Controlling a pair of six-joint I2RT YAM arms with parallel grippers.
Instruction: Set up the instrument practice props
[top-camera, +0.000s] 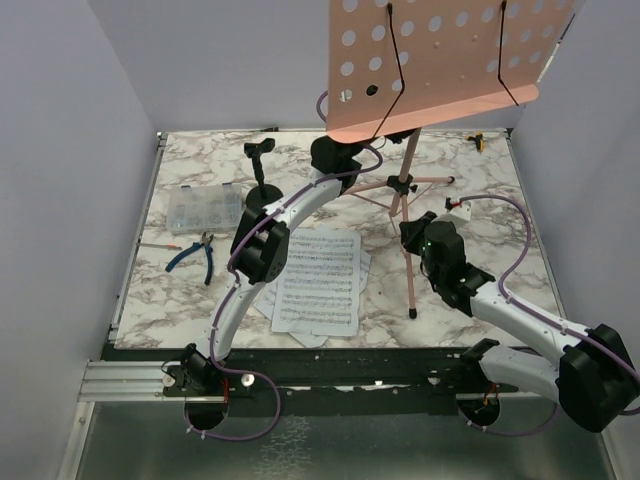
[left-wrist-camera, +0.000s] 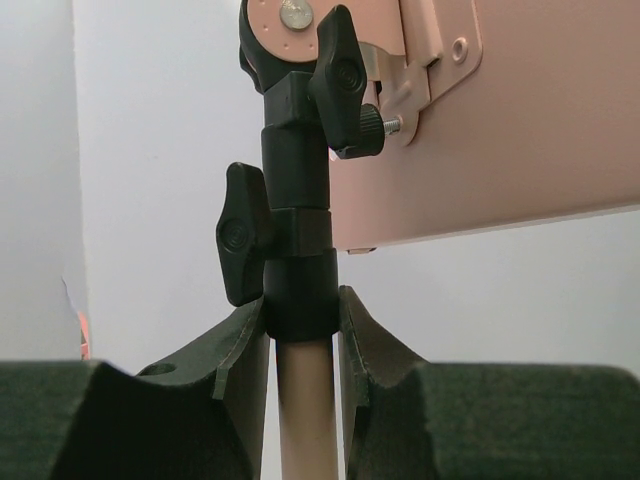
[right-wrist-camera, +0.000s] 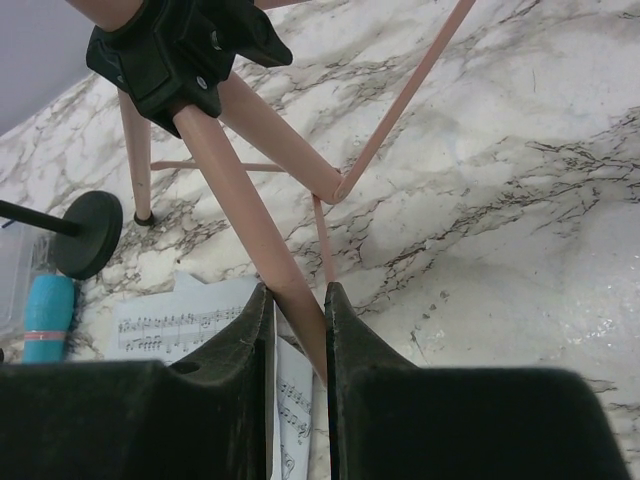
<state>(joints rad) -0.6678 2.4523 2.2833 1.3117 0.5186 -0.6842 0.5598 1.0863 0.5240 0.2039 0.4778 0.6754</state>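
My left gripper (left-wrist-camera: 303, 325) is clamped on the upright pole of the pink music stand (top-camera: 450, 90), at the lower end of its black collar (left-wrist-camera: 298, 300). My right gripper (right-wrist-camera: 298, 315) pinches one slanting tripod leg (right-wrist-camera: 240, 170) low down, so the stand's long axis rises between both jaws. The sheet-music pages (top-camera: 320, 280) lie flat on the table (top-camera: 480, 300) nearer my left arm; from above the panel hides my left jaws and is cut off.

The pink music stand (top-camera: 440, 60) stands upright at the far middle, its hole-punched panel tilted and its tripod legs spread. White sheet-music pages (top-camera: 320, 280) lie flat to the near left of it. A small black mic stand (top-camera: 261, 192) sits further left, and a blue microphone (right-wrist-camera: 48, 318) lies near its round base.
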